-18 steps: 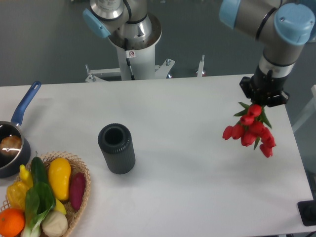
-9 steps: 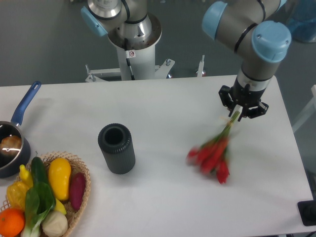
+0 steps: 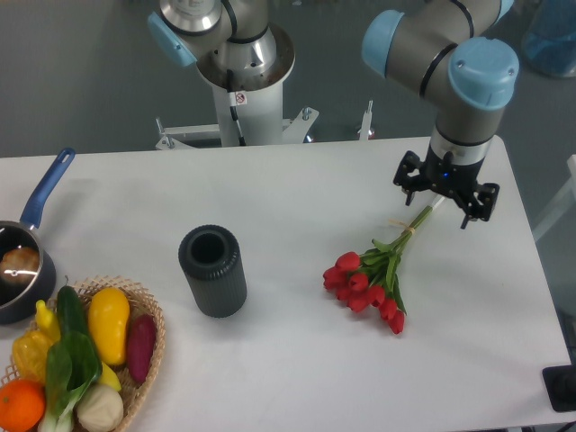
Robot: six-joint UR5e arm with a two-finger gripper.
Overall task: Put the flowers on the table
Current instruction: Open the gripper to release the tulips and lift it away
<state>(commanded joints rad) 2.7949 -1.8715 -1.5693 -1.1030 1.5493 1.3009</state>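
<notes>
1. A large white bench [image 3: 297, 360] with a smooth, plain top filled most of the view, with a grey floor behind its far edge.
2. A white robot pedestal [image 3: 241, 90] stood just beyond the far edge, near the middle.
3. The flowers [image 3: 371, 279], a bunch of red tulips with green leaves, lay flat on the bench in its right half.
4. The bunch's long axis ran diagonally: the red heads pointed toward the near edge and slightly left, and the thin green stems pointed toward the far right corner.
5. The end effector [image 3: 446, 191] hung above the stem tips near the right edge, its fingers spread apart and holding nothing.
6. A dark ribbed vase [image 3: 212, 270] stood upright left of centre, well apart from the flowers.
7. A wicker basket [image 3: 155, 346] of coloured vegetables sat at the near left corner.
8. A pan with a blue handle [image 3: 27, 252] sat at the left edge.
</notes>
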